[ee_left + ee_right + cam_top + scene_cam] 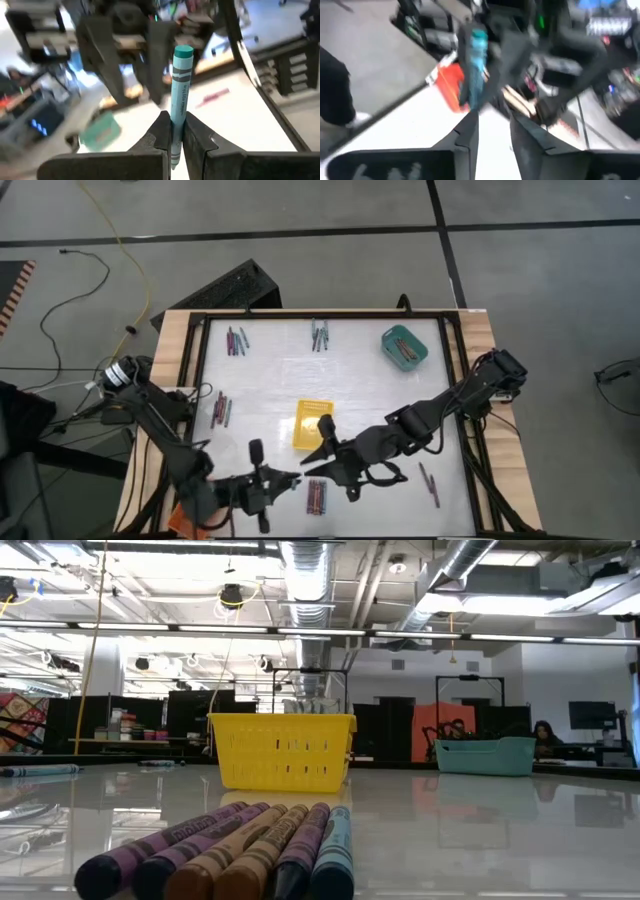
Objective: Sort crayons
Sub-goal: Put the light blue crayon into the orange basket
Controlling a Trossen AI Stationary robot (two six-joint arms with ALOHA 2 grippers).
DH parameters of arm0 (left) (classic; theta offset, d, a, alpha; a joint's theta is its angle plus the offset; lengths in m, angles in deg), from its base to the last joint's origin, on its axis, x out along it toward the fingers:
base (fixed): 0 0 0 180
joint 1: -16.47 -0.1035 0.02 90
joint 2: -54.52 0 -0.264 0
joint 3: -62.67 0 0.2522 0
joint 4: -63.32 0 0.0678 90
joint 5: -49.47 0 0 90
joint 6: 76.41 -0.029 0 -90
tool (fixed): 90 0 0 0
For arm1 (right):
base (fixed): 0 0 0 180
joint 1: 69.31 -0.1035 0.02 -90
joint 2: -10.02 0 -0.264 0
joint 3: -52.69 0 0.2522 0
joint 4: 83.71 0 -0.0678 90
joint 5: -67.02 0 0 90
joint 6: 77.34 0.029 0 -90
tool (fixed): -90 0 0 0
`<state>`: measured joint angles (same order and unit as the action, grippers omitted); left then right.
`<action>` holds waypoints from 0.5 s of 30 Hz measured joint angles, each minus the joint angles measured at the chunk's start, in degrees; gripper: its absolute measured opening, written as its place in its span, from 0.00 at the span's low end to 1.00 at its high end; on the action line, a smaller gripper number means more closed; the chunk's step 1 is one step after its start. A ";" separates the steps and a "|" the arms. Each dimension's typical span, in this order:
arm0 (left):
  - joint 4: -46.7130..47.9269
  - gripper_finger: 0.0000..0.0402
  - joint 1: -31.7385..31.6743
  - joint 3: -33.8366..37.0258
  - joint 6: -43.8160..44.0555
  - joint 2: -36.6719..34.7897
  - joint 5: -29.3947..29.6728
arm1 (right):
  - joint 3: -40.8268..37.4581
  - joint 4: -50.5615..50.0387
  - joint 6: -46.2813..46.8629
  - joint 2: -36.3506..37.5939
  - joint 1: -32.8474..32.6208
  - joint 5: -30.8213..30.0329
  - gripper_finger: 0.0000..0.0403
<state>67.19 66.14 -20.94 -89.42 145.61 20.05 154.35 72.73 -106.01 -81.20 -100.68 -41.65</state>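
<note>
My left gripper (pixel 288 480), near the table's front edge, is shut on a teal crayon (pixel 181 90) that hangs in the air. My right gripper (pixel 318 452) faces it from the right. It is open, its fingers (pixel 467 135) just short of the crayon (pixel 477 65) and not touching it. Other crayons lie flat on the table in small groups: far left (pixel 237 340), far middle (pixel 320 333), left (pixel 221 409), front (pixel 316 497) and right (pixel 430 483). The front group lies at the lower left of the low view (pixel 240 850). My left gripper pinches the teal crayon's lower part (pixel 175 135) between its two fingers. The fingers come nearly level from the table's left. The crayon is lifted clear of the table, and most of its length, with the flat end (pixel 183 50), sticks out beyond the fingertips.
A yellow tray (pixel 312 423) stands in the middle of the table, just beyond both grippers. A teal tray (pixel 404 347) sits at the far right and something orange (pixel 178 515) at the front left corner. A dark frame (pixel 200 360) runs along the table's edges.
</note>
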 joint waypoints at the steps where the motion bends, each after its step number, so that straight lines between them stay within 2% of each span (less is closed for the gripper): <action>1: 5.98 0.02 0.82 -1.23 5.18 0.00 0.55 | 0.00 -1.23 0.64 0.00 0.01 -0.61 0.31; 4: 25.24 0.02 3.08 -5.98 24.50 0.00 0.49 | 0.00 -5.40 2.56 0.00 -0.03 -1.32 0.33; 6: 38.89 0.02 4.05 -9.00 40.22 -0.02 -2.78 | 0.00 -8.09 3.92 0.00 0.10 -1.30 0.33; 9: 55.47 0.02 5.29 -11.68 61.81 -0.02 -12.20 | 0.00 -11.84 6.13 0.01 0.46 -1.29 0.33; 15: 71.43 0.02 8.57 -11.20 92.30 -0.04 -32.36 | 0.00 -17.34 9.55 0.01 1.19 -1.23 0.33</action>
<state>138.62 74.70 -32.14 2.88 145.57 -12.31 154.35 55.40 -96.47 -81.19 -99.49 -42.88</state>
